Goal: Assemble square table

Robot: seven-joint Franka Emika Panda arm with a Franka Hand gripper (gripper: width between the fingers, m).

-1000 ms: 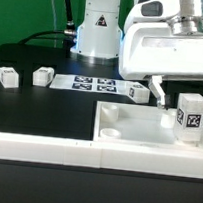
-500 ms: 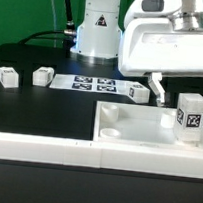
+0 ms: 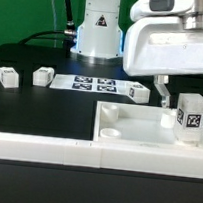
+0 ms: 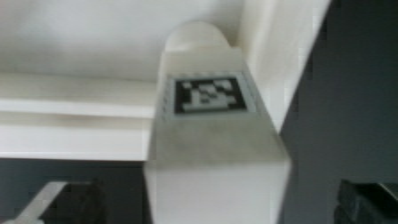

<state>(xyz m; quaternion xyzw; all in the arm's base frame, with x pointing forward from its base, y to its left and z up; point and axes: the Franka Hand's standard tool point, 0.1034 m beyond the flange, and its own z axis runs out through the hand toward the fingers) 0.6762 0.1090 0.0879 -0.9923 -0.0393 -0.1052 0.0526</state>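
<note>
Your gripper (image 4: 205, 203) hangs with fingers spread above the upright leg (image 3: 191, 119) on the slab (image 3: 137, 129). Spare legs (image 3: 8, 77) and the marker board (image 3: 91, 84) line the desk's far edge. The gripper has risen a touch.

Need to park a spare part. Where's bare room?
Free: the black table patch between the marker board, the loose legs and the low white wall. Crowded: around the square slab and the upright leg.

fingers (image 3: 163, 92) | risen slightly | shifted toward exterior view's right
</note>
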